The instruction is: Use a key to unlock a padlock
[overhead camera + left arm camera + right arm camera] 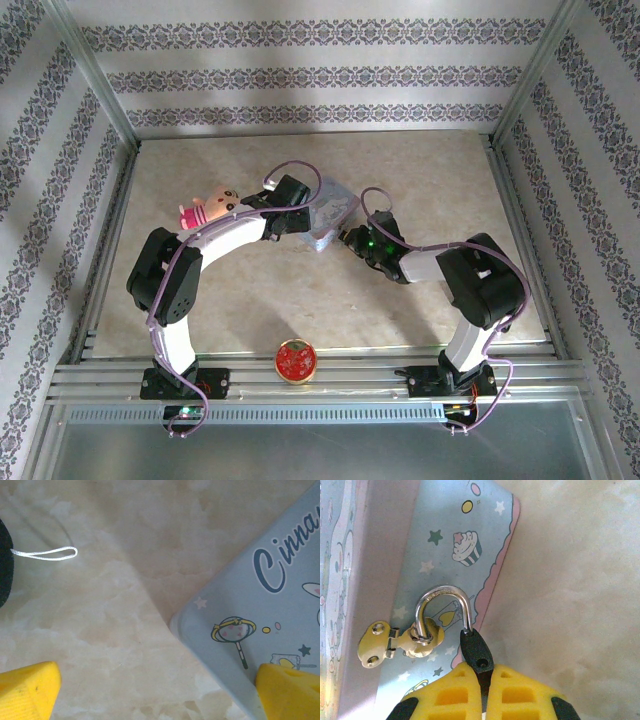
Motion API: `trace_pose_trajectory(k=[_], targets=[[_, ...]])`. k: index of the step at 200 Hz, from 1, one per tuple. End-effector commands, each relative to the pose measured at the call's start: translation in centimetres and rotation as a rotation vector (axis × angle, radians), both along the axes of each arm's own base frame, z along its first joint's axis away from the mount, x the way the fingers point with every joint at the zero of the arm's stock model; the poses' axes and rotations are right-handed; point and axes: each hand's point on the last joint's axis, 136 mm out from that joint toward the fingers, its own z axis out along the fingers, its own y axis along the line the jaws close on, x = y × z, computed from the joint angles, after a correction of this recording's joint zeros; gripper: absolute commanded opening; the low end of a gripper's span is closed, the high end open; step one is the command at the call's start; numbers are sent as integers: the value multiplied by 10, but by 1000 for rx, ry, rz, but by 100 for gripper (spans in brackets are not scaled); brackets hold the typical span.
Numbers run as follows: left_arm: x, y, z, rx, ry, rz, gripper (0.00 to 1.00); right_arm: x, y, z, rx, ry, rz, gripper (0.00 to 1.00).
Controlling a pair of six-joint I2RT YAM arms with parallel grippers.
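Right wrist view, right claw (485, 672) clenched on padlock (476, 652) (shackle (442, 592) through hasp (375, 647)), left wrist view, left claw (157, 680) released at blue box (260, 605), marbled surface (330, 300), patterned walls (300, 75)

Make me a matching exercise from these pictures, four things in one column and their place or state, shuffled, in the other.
1 left gripper
2 right gripper
3 red tin
4 silver shackle

A hooked through the brass hasp
B open
C at the near edge of the table
D shut on a black piece

Pairs: 1-B, 2-D, 3-C, 4-A
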Motion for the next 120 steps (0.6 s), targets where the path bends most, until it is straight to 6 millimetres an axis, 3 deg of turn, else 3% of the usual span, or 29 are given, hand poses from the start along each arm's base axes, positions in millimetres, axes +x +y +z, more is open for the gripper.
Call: trace_pose_trajectory(k=[1, 68, 120], targets=[[-33, 19, -34, 107, 146, -9, 98, 11, -7, 23, 26, -70, -33, 0], [-30, 26, -30, 107, 133, 9, 89, 6, -20, 26, 2, -78, -55, 0], [-25, 29, -26, 17, 102, 37, 67, -1, -44, 38, -89, -97, -65, 0]])
